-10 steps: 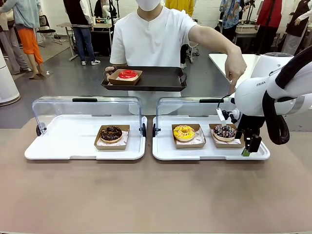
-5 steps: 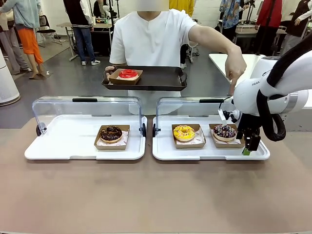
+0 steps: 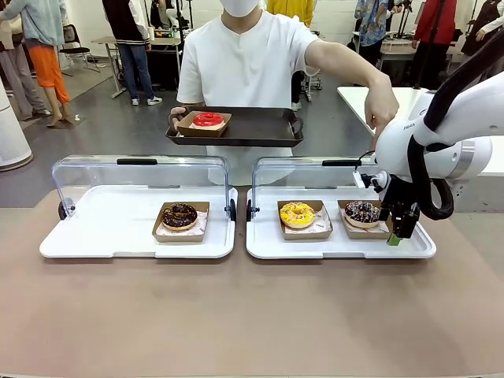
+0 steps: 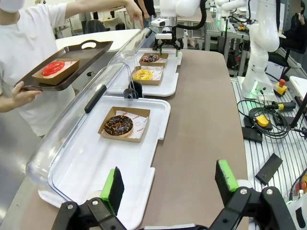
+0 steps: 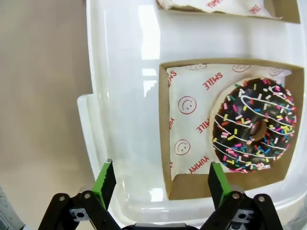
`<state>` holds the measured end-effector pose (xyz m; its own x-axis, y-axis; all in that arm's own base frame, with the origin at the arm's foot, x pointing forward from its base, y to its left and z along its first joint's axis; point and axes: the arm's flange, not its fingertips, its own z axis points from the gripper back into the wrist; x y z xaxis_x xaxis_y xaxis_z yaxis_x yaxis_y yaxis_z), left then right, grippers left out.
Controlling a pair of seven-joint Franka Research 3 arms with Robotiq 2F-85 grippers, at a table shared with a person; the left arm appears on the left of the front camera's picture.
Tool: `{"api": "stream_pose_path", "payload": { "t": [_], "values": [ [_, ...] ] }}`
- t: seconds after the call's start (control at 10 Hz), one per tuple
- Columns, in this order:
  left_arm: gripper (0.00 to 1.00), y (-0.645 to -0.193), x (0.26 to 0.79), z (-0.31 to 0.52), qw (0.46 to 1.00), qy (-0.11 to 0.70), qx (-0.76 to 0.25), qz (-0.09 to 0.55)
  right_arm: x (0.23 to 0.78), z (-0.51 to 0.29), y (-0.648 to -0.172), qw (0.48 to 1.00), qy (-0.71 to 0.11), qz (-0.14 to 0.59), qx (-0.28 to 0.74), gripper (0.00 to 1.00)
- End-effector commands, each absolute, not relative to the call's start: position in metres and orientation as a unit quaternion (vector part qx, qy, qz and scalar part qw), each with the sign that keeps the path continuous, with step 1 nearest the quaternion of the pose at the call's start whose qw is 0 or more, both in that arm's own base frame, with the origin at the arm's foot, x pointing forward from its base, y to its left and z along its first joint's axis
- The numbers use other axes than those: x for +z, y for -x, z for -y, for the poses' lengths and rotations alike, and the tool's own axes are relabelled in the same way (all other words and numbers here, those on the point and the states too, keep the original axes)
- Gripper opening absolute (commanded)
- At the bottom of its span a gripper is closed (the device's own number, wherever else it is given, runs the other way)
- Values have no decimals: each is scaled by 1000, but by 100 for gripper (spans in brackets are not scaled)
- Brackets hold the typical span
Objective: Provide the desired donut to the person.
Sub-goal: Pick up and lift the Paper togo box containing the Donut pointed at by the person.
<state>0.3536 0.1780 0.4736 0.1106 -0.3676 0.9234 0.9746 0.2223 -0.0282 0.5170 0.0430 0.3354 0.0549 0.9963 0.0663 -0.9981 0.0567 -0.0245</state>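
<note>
The person [image 3: 248, 63] stood at the far edge of the counter [image 3: 236, 315], one arm out, the person's pointing hand [image 3: 383, 106] aimed down at the right end of the right white tray [image 3: 339, 248]. We took that as the choice: the sprinkled donut [image 3: 362, 211], which sat in its cardboard box [image 3: 368, 231] at that end, beside the yellow donut [image 3: 297, 213]. The person's other arm carried a dark serving tray [image 3: 260, 126] level at the chest, with a red donut [image 3: 208, 120] at one end and the rest bare, which we judged was room for the delivery. The clear lids [image 3: 299, 169] were tipped back, so both white trays lay open to reach. The right hand [image 5: 160, 187] hung low over the tray's near right corner, pads apart and nothing between them. In the wrist view one wall of the box lay between the fingers, which we read as lining up to pinch the cardboard and spare the icing. The left hand [image 4: 170, 181] hovered wide apart and empty off to the left of the left white tray [image 3: 102, 228], well apart from the chocolate donut [image 3: 179, 215].
</note>
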Motion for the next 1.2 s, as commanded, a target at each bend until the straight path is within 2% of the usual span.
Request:
{"api": "stream_pose_path", "payload": {
  "t": [0.0, 1.0, 1.1],
  "values": [
    [100, -353, 474, -178, 649, 358, -511, 435, 330, -38, -527, 725, -25, 38, 687, 100],
    [100, -353, 474, -178, 649, 358, -511, 435, 311, -38, -529, 720, -25, 5, 693, 100],
    [100, -353, 474, -178, 649, 358, -511, 435, 310, -38, -528, 712, -26, 7, 701, 64]
  ]
}}
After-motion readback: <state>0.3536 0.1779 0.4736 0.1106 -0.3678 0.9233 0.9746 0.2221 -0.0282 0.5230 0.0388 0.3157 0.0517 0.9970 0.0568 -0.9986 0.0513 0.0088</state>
